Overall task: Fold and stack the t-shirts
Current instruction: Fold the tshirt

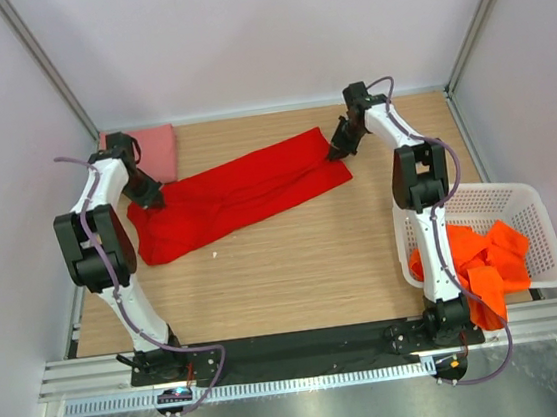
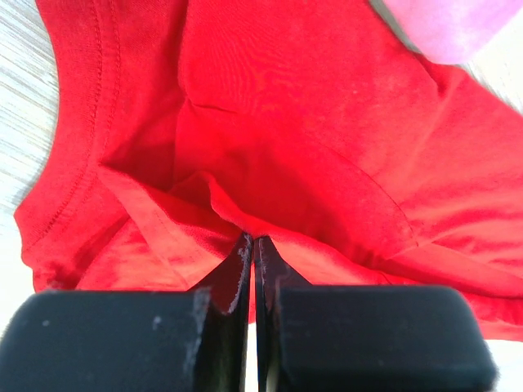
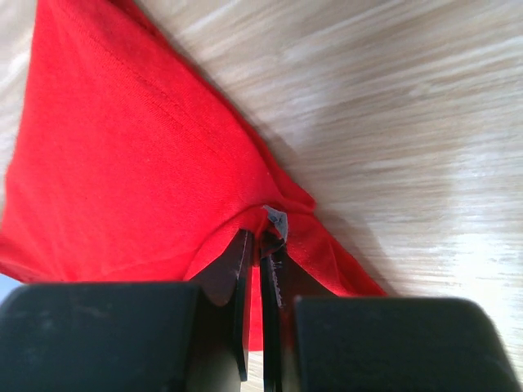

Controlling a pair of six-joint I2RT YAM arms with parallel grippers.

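A bright red t-shirt [image 1: 232, 196] lies folded lengthwise across the far half of the table. My left gripper [image 1: 149, 196] is shut on its left end; in the left wrist view the jaws pinch a fold of red cloth [image 2: 270, 163]. My right gripper [image 1: 337, 150] is shut on the middle of its right end; in the right wrist view the jaws pinch red cloth [image 3: 139, 180] beside a small grey label [image 3: 276, 219]. A folded salmon pink t-shirt [image 1: 156, 148] lies at the far left, and shows in the left wrist view [image 2: 458, 24]. Orange t-shirts [image 1: 481, 264] lie in the near part of the basket.
A white lattice basket [image 1: 530, 205] stands at the right near my right arm's base, with orange cloth hanging over its front edge. White walls and metal posts close in the table on three sides.
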